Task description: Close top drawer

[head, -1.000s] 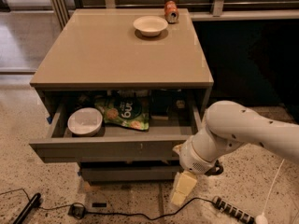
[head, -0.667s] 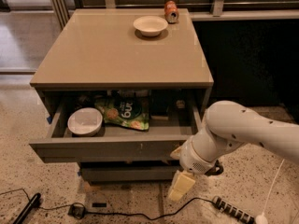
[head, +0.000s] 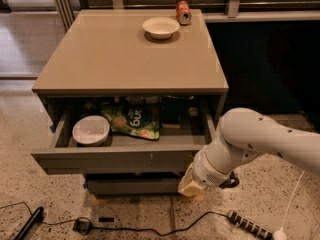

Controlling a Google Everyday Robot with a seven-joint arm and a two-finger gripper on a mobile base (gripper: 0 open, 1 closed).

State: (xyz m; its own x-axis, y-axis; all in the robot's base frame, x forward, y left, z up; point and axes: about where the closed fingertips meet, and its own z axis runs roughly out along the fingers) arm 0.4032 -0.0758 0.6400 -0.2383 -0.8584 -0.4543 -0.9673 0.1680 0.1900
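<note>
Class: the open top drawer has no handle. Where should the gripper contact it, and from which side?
Push on the flat front panel of the top drawer, near its middle, from the front: no handle shows. The gripper sits below the panel's right end.

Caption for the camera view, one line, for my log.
Top drawer open, holding white bowl and green snack bag; pincer just below its front's right end.
</note>
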